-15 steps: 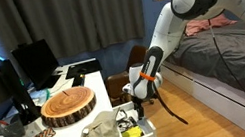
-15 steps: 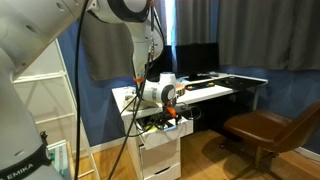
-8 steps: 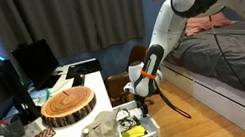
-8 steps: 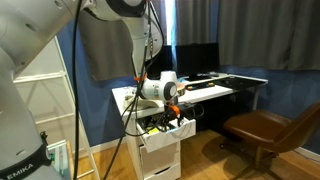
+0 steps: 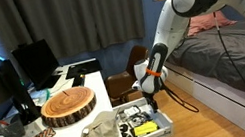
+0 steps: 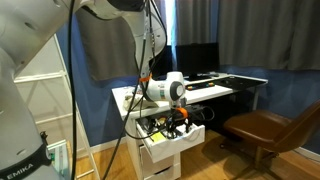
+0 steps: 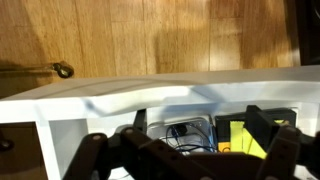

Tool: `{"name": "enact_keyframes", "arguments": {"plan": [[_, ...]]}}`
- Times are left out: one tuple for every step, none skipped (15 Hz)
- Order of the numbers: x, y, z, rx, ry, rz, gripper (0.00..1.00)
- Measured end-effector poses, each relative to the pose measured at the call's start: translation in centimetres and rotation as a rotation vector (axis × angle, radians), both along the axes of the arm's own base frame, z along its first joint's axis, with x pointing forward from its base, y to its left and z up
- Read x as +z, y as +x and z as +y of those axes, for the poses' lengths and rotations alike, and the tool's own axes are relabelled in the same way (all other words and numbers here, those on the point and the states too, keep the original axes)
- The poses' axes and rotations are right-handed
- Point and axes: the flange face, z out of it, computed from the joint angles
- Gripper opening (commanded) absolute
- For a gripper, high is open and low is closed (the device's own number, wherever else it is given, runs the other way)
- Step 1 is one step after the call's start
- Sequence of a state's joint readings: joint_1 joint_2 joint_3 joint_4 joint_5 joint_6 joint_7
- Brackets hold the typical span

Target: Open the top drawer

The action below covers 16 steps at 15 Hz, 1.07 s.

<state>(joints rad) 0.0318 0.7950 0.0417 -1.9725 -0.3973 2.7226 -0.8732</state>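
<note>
The top drawer (image 5: pixel 145 127) is a shallow white desk drawer, pulled well out from under the white desk; its front also shows in an exterior view (image 6: pixel 176 144). Yellow and black clutter and cables lie inside. My gripper (image 5: pixel 150 98) hangs over the drawer's front end, fingers reaching down into it (image 6: pixel 180 122). In the wrist view the white drawer front (image 7: pixel 150 96) runs across the frame and my gripper (image 7: pixel 198 124) has its fingers spread apart inside the drawer, holding nothing.
A round wooden slab (image 5: pixel 68 105) and a beige cap (image 5: pixel 99 135) lie on the desk beside the drawer. A monitor (image 5: pixel 35 61) stands behind. A brown chair (image 6: pixel 265 130) and a bed (image 5: pixel 233 59) are close by. Lower drawers (image 6: pixel 160 166) sit beneath.
The drawer has slid further out from the desk, and my gripper has moved outward with its front. More of the yellow and black contents now show.
</note>
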Motion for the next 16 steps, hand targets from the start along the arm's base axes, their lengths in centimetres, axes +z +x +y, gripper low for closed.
{"name": "enact_keyframes", "arguments": {"plan": [[0.1,0.1,-0.1,-0.010,0.000,-0.003,1.00],[0.5,0.3,0.1,-0.036,0.014,-0.010,1.00],[1.2,0.6,0.4,-0.060,0.034,-0.021,1.00],[2.4,1.1,0.9,-0.098,0.063,-0.035,1.00],[3.9,1.7,1.4,-0.146,0.090,-0.048,1.00],[5.7,2.2,1.8,-0.198,0.108,-0.060,1.00],[7.6,2.7,2.2,-0.249,0.117,-0.071,1.00],[9.5,3.1,2.6,-0.301,0.117,-0.083,1.00],[11.5,3.4,2.9,-0.355,0.113,-0.092,1.00],[13.5,3.5,3.4,-0.407,0.106,-0.104,1.00],[15.4,3.6,3.8,-0.460,0.098,-0.119,1.00],[17.1,3.6,4.3,-0.514,0.089,-0.132,1.00],[18.7,3.4,4.7,-0.568,0.080,-0.142,1.00],[20.0,3.1,5.1,-0.622,0.071,-0.147,1.00],[21.3,2.8,5.5,-0.674,0.062,-0.148,1.00],[22.5,2.3,5.8,-0.718,0.055,-0.149,1.00]]}}
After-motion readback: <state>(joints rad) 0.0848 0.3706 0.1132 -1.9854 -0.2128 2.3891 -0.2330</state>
